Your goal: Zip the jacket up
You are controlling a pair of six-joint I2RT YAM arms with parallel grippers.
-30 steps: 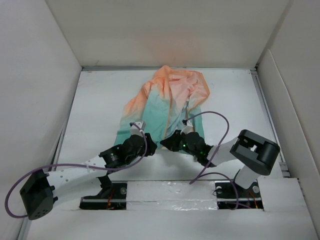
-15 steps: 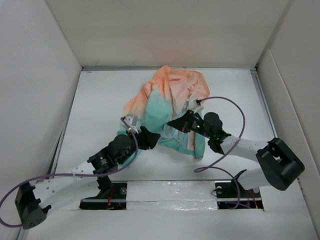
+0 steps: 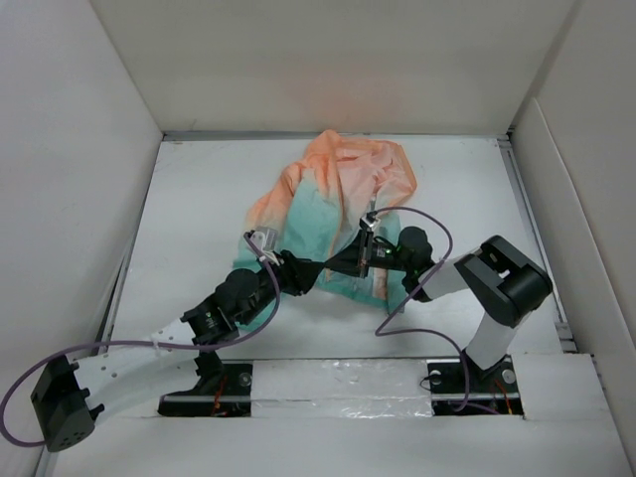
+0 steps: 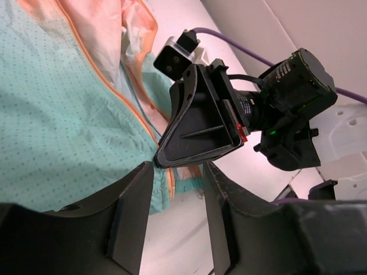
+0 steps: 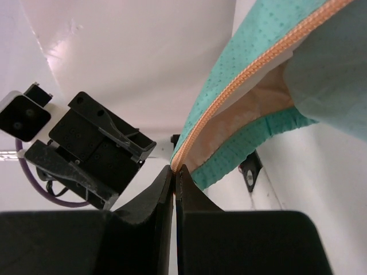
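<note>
Teal hem corner of the jacket pinched between the two arms, near the front of the tabletop.
Right jaws are closed tight on the bottom end of the orange zipper. Left jaws stand part open and empty, with the right arm's black jaw housing directly ahead and a purple cable behind it. Beyond both, the jacket lies spread, with its orange shoulders farthest.

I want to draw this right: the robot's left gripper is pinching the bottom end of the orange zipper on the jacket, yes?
No: the right gripper is pinching the bottom end of the orange zipper on the jacket, as the right wrist view shows.
</note>
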